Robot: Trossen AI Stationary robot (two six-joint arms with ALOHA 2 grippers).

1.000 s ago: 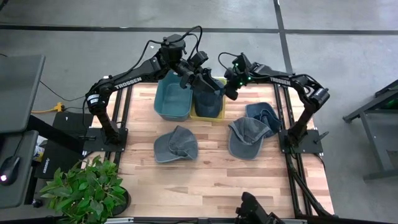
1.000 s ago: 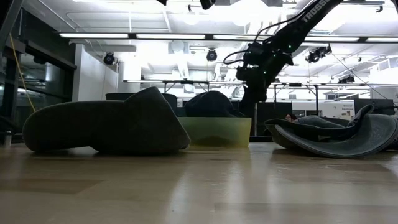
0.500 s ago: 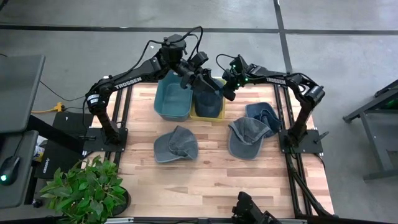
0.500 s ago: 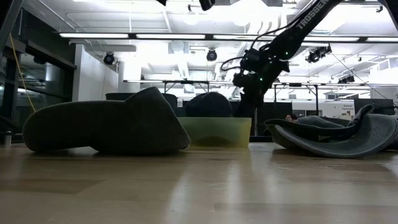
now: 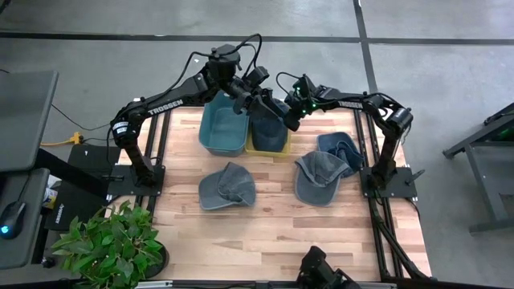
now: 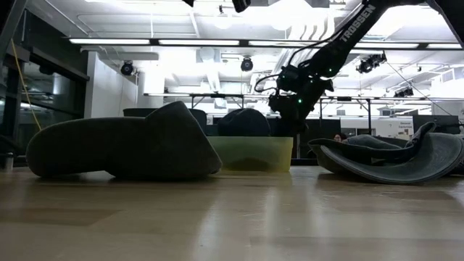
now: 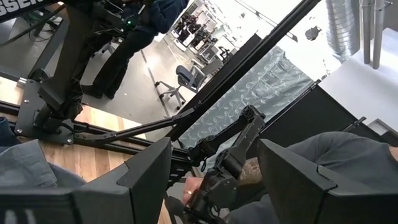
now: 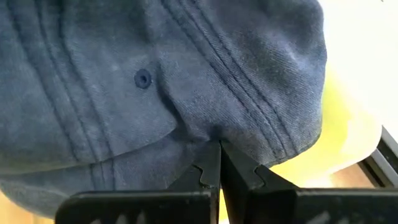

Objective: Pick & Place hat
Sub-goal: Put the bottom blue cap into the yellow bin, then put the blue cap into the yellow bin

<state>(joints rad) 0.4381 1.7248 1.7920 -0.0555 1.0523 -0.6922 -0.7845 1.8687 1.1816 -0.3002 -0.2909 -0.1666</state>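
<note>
A dark blue hat [image 5: 269,132] sits in the yellow bin [image 5: 255,149] at the table's far side; its crown [image 6: 243,122] stands up above the bin's rim. My right gripper [image 5: 287,120] is shut, with its fingertips at the hat's crown [image 8: 214,146]. My left gripper [image 5: 269,106] hovers part open high above the same bin, its two fingers [image 7: 149,180] apart and touching nothing. In the left wrist view a person and my right arm show beyond those fingers. My right gripper presses its shut fingertips [image 8: 219,163] against the side of the hat's crown [image 8: 205,124], near an eyelet, coming slanting down from the table's right. The cloth is dented and creased where the tips meet it. The hat rests in the yellow bin.
A blue bin [image 5: 223,128] stands left of the yellow one. A grey hat [image 5: 227,186] lies mid-table, with another grey hat [image 5: 320,177] and a blue hat [image 5: 339,147] to the right. A potted plant [image 5: 108,245] stands at the near left corner. Bare wood lies toward the near edge.
My right gripper has come down over the yellow bin onto the hat's crown, staying shut. My left arm has kept still.
</note>
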